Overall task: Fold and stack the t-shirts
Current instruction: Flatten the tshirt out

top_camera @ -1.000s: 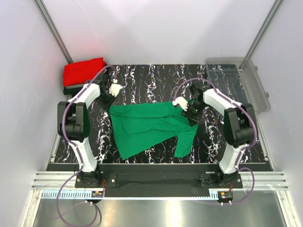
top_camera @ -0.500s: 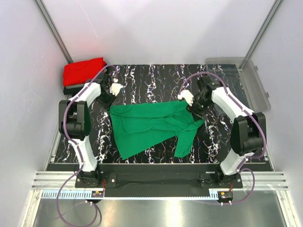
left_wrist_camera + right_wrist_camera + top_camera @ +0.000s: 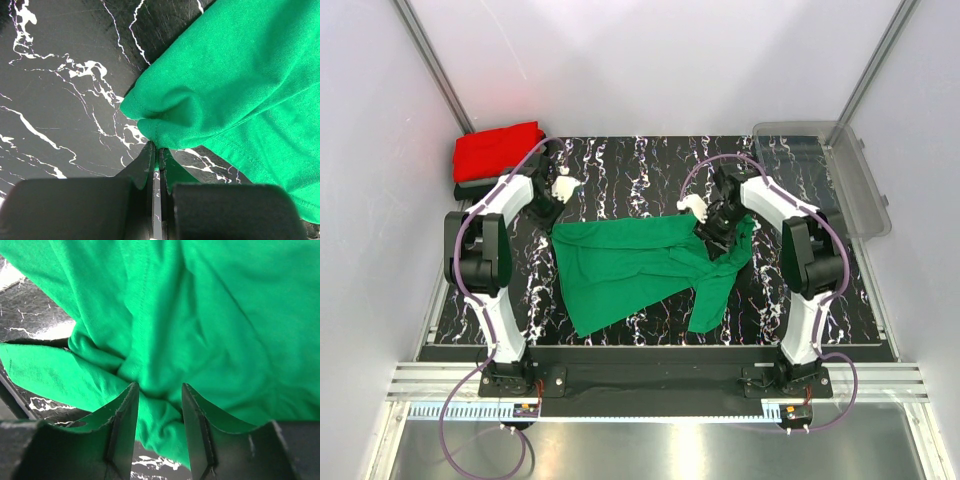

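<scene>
Our left gripper [image 3: 156, 150] is pinching the green shirt's [image 3: 630, 265] corner. The right gripper [image 3: 157, 390], jaws apart, straddles a bunched fold. If it clamps that wad, we'd probably drag in wrinkles and get a lopsided fold.

The dark shirt [image 3: 470, 189] under the red shirt [image 3: 498, 150] is mostly covered, its fold perhaps unreadable.

I count two arms, each with one gripper: left gripper [image 3: 557, 192], right gripper [image 3: 712, 228]. One green t-shirt [image 3: 630, 268], centre frame. One red t-shirt [image 3: 498, 150], upper left. One clear bin [image 3: 825, 170], upper right.
</scene>
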`<action>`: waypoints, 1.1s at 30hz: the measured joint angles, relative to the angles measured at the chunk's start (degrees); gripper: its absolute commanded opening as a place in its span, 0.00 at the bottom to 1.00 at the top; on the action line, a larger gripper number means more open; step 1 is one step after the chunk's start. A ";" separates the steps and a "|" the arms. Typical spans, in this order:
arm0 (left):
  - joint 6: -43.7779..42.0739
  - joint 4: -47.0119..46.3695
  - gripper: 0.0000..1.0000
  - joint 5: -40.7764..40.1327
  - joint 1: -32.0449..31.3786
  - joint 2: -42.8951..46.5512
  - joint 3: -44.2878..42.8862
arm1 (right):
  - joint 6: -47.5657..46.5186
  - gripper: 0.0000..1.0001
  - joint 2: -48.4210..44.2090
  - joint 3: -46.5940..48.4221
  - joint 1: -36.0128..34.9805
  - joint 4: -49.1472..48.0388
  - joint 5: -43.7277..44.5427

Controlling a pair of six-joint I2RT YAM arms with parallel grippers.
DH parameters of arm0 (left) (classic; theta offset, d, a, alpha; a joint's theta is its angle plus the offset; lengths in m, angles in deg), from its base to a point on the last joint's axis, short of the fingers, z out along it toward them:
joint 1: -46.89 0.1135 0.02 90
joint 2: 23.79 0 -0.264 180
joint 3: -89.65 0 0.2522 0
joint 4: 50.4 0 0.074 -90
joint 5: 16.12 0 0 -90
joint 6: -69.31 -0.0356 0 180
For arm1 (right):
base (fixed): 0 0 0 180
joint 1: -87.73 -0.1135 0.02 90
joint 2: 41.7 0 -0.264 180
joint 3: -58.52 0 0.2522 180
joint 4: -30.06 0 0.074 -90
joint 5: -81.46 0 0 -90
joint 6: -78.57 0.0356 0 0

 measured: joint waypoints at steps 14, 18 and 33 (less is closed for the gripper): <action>0.00 0.02 0.01 -0.07 -0.07 0.00 0.00 | -0.09 0.47 4.26 0.07 -1.29 1.60 0.09; 0.00 0.02 0.01 -0.07 -0.07 0.00 0.00 | -0.33 0.18 5.03 0.04 -2.10 1.68 0.57; -0.04 2.56 0.00 -0.26 -3.72 0.07 -6.25 | 1.01 0.00 -1.38 6.73 -2.80 -0.35 8.41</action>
